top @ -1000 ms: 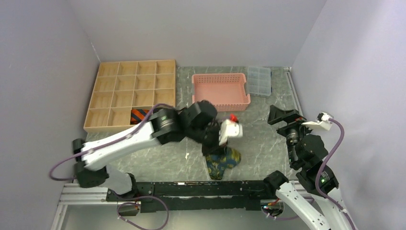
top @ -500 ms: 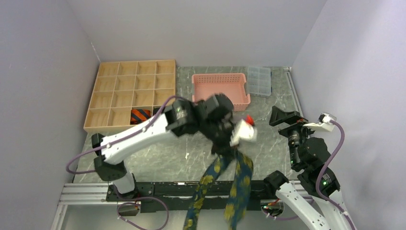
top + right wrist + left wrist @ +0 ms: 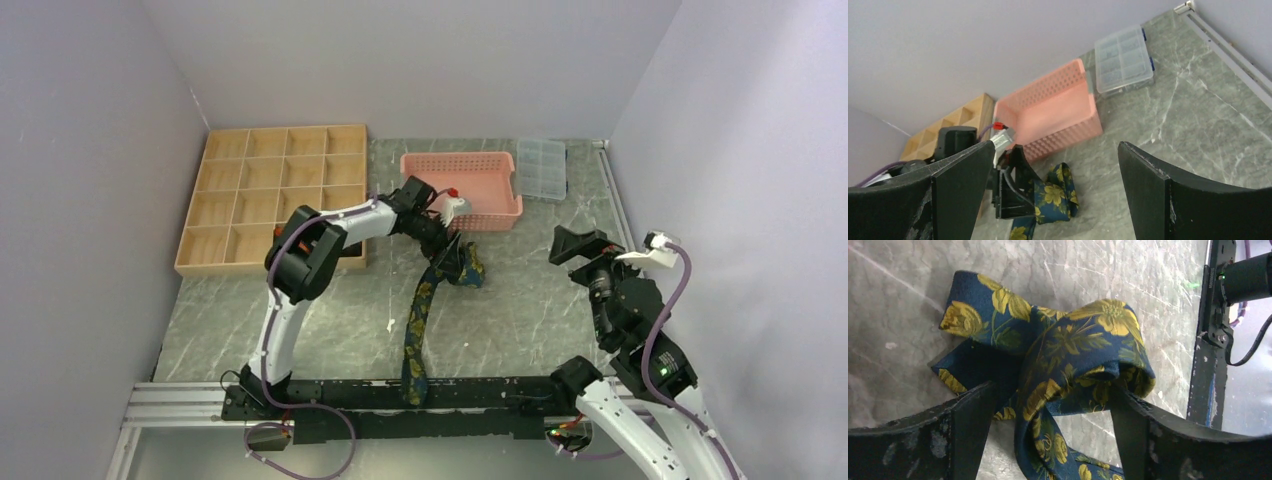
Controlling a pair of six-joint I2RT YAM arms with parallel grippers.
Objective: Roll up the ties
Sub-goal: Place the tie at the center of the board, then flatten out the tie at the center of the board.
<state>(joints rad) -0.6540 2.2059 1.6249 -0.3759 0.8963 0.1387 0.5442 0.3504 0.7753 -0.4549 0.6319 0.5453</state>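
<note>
**Left gripper (image 3: 1052, 392) open around the floral tie (image 3: 1073, 345)**

My left gripper has its jaws spread wide and they do not squeeze anything. The bunched end of the floral tie lies on the table (image 3: 330, 310) between the two fingers, near the table's middle and just in front of the pink basket (image 3: 460, 158). From this bunch the tie runs as a strip to the near edge. My right gripper (image 3: 1055, 150) is fully open and empty, near the right edge, well apart from the tie.

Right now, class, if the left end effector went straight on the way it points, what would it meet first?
The bunched floral tie, lying between and just ahead of the left end effector and its open jaws. The table lies beneath it, though depth is hard to judge.
</note>
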